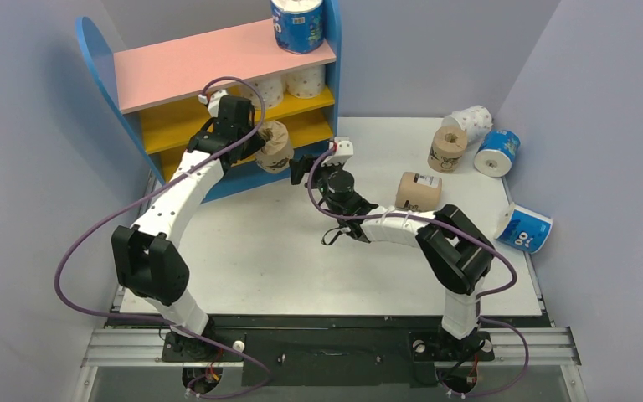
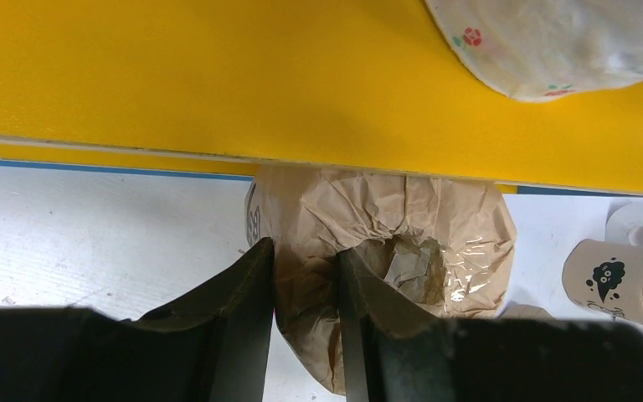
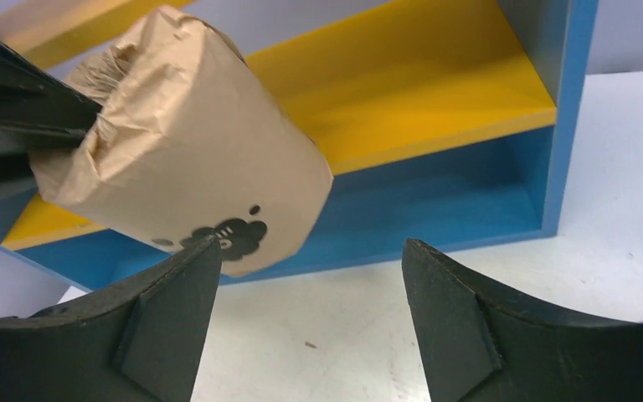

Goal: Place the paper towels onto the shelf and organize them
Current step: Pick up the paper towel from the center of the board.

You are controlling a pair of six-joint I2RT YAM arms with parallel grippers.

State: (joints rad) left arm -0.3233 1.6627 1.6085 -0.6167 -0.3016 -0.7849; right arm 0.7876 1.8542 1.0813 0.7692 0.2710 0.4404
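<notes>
My left gripper (image 1: 259, 139) (image 2: 305, 249) is shut on a tan paper towel roll (image 1: 276, 147) (image 2: 402, 243) (image 3: 192, 151). It pinches the roll's wall, one finger in the core and one outside, and holds the roll in the air just in front of the shelf's (image 1: 218, 84) lower yellow board (image 3: 435, 109). My right gripper (image 1: 300, 170) (image 3: 311, 244) stands open just right of the roll, holding nothing. A blue-and-white roll (image 1: 297, 25) stands on the pink top board. Two white dotted rolls (image 1: 306, 81) (image 2: 552, 42) sit on the upper yellow board (image 2: 218, 84).
More rolls lie on the white table at the right: two tan ones (image 1: 419, 191) (image 1: 447, 148), a white dotted one (image 1: 471, 123) and two blue-and-white ones (image 1: 497, 152) (image 1: 525, 228). Grey walls close in both sides.
</notes>
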